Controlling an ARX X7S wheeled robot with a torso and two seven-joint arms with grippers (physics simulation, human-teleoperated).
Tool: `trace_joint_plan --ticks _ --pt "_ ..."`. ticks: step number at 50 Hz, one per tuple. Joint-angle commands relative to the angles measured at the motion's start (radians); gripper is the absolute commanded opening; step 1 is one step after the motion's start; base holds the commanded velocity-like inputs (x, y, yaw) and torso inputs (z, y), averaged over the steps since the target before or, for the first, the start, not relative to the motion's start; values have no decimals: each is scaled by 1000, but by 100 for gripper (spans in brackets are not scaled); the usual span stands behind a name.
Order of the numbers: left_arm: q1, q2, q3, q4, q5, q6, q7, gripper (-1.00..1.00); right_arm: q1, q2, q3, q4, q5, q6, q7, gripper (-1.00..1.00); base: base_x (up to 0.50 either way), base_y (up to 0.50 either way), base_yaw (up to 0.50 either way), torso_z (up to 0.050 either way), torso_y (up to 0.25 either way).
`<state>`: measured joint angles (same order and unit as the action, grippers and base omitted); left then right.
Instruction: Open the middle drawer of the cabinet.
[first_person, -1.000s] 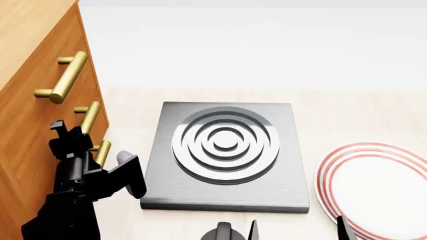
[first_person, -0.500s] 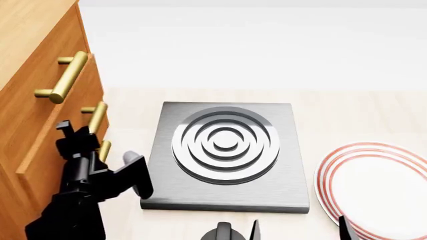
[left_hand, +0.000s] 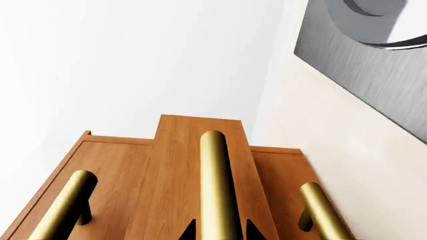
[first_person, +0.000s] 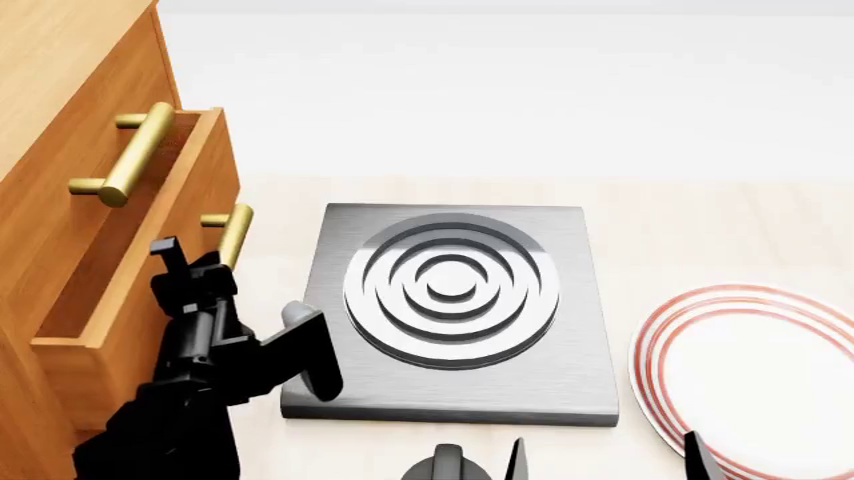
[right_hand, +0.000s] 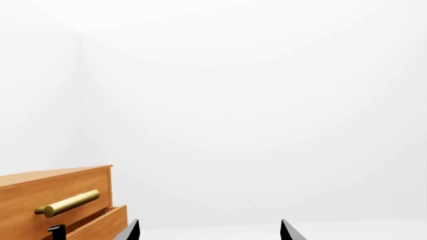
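The orange-brown cabinet (first_person: 60, 70) stands at the left of the head view. Its middle drawer (first_person: 147, 250) is pulled partly out, so the inside shows below the uppermost drawer's brass handle (first_person: 134, 155). My left gripper (first_person: 200, 275) is shut on the middle drawer's brass handle (first_person: 235, 232). In the left wrist view that handle (left_hand: 217, 180) runs between the fingertips of the left gripper (left_hand: 220, 227), and the middle drawer (left_hand: 177, 165) front stands proud of its neighbours. My right gripper (first_person: 603, 468) hangs open and holds nothing. In its own view the right gripper (right_hand: 210, 232) faces a blank white wall, with the cabinet (right_hand: 53, 187) only at the left edge.
A grey hotplate (first_person: 454, 300) with ringed burner lies on the pale counter just right of the cabinet. A white plate (first_person: 747, 370) with red rim rings sits at the right edge. The lowest drawer's handle (left_hand: 320, 210) shows beside the gripped one.
The middle drawer has slid out from the cabinet, its handle moving right. My left gripper moved with it, still shut on the handle. The right arm stayed put.
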<state>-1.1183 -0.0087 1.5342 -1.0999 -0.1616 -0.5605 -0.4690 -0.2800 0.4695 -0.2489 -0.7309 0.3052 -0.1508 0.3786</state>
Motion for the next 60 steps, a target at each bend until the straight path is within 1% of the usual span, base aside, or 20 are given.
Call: trace_joint_plan --ticks 1,53,59,60 --pt "-31 9 23 58 40 6 -16 -100 -1 5 1 -8 4 5 6 100 11 0 0 0 0" --pt "-21 9 28 110 74 -11 -14 -100 3 18 -5 -7 14 -3 14 100 -1 0 -1 0 1" --pt "-26 9 25 112 59 -12 -14 -100 3 19 -6 -8 14 -3 16 100 -4 0 0 2 2" --pt "-27 9 26 111 60 -11 -24 100 2 19 -6 -7 14 -6 15 100 0 0 0 0 10"
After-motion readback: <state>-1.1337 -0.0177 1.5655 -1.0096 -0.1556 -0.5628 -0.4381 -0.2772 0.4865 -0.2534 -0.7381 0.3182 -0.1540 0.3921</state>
